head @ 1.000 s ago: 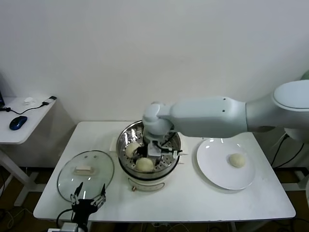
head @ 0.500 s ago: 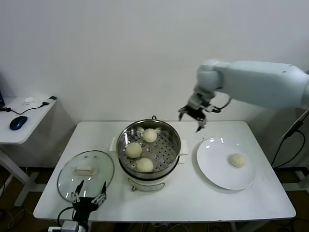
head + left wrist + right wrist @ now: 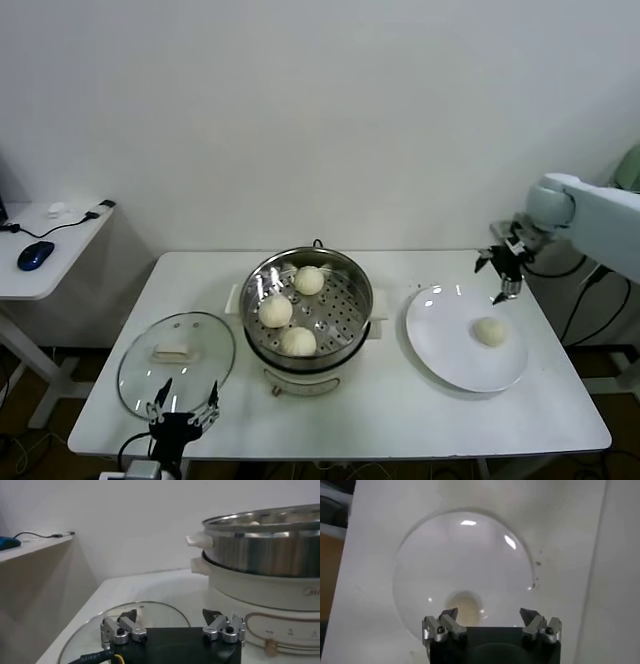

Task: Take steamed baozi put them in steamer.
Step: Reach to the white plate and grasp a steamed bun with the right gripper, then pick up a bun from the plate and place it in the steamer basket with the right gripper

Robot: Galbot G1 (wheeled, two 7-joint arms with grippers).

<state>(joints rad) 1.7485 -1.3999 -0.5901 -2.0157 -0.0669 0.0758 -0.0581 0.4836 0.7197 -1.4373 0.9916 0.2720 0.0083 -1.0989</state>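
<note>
The steel steamer (image 3: pixel 366 322) stands mid-table on its white base, with three steamed baozi on its perforated tray (image 3: pixel 309 280) (image 3: pixel 275 311) (image 3: pixel 298 341). One more baozi (image 3: pixel 490 331) lies on the white plate (image 3: pixel 445 350) to the right. My right gripper (image 3: pixel 490 282) hangs open and empty over the plate's far right rim. In the right wrist view that baozi (image 3: pixel 465 606) sits below the gripper (image 3: pixel 489 612), toward one fingertip, on the plate (image 3: pixel 435 560). My left gripper (image 3: pixel 182 408) is parked open at the table's front left edge. The left wrist view has the left gripper (image 3: pixel 171 614) facing the wall over the lid, with the steamer (image 3: pixel 265 555) off to the right.
A round glass lid (image 3: pixel 145 375) with a cream handle lies flat left of the steamer, just beyond my left gripper; it also shows as the lid (image 3: pixel 155 609) in the left wrist view. A side desk with a blue mouse (image 3: pixel 31 254) stands far left. The wall runs close behind the table.
My right gripper left the steamer, letting go of a baozi at the tray's far side, and swung right and down to over the plate. The left arm stayed put.
</note>
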